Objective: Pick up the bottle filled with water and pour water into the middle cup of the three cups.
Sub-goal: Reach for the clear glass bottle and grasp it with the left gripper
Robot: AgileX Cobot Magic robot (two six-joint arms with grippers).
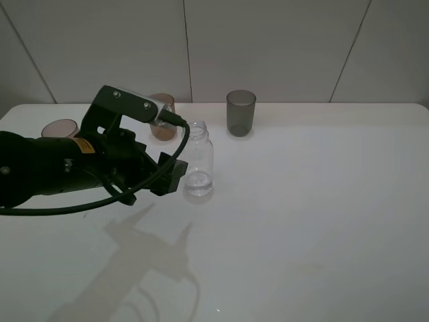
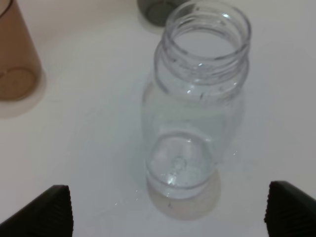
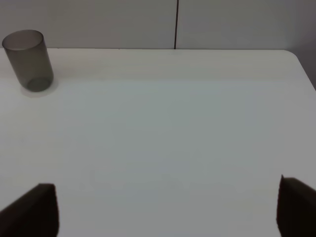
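Note:
The clear bottle [image 1: 199, 161] stands upright and uncapped on the white table [image 1: 301, 221], with a little water at its bottom. My left gripper [image 1: 175, 177] is open just to the bottle's left, not touching it. In the left wrist view the bottle [image 2: 197, 98] stands ahead of the open left gripper [image 2: 169, 211], between the lines of its two fingertips. The amber middle cup [image 1: 163, 119] stands behind, partly hidden by my arm, and also shows in the left wrist view [image 2: 15, 54]. My right gripper [image 3: 165, 210] is open and empty over bare table.
The pinkish-mauve cup [image 1: 60, 127] stands at the far left, half hidden by my left arm. The dark grey cup [image 1: 240, 113] stands at the back, right of the bottle; it also shows in the right wrist view [image 3: 28, 60]. A tiled wall [image 1: 268, 47] backs the table.

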